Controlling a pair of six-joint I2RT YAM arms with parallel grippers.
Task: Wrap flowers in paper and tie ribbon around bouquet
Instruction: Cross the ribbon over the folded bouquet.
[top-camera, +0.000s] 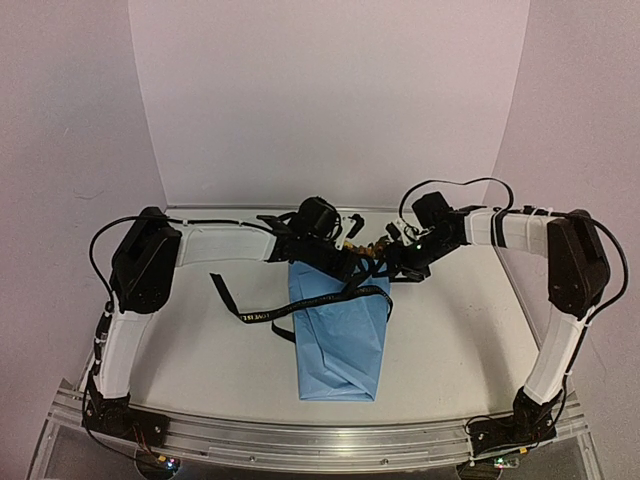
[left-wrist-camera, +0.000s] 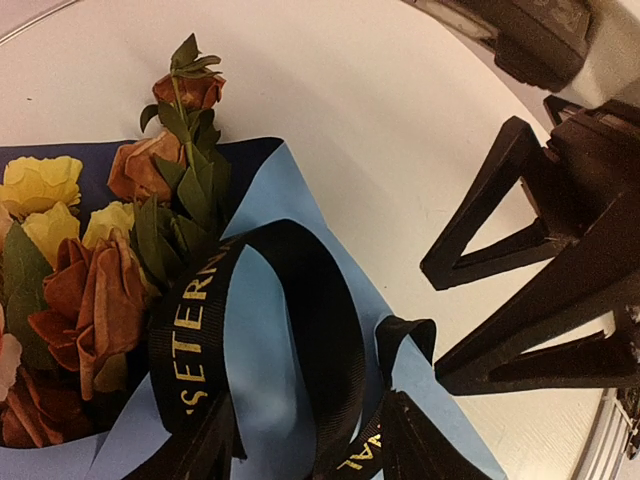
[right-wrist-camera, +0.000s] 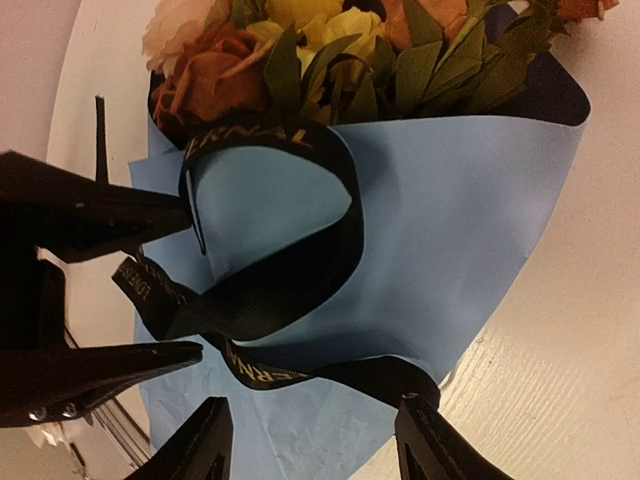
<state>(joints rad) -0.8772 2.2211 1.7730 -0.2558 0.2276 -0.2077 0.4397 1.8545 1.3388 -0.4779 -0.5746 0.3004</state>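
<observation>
top external view shows the white table (top-camera: 460, 340) with the blue bouquet (top-camera: 340, 335) lying in the middle, its flower end away from the arm bases. both arms reach in to that end. the left gripper (right-wrist-camera: 195, 283) has its fingers apart, and so does the right gripper (left-wrist-camera: 432, 322). the black ribbon (left-wrist-camera: 330, 330) makes a loose loop on the paper (right-wrist-camera: 450, 200), with one end trailing left. the flowers (left-wrist-camera: 95, 290) poke out of the wide end

White arms (top-camera: 225, 243) with boxy black joints, thin looping black cables (top-camera: 92, 258) and black triangular open-frame fingers (left-wrist-camera: 475, 205).
</observation>
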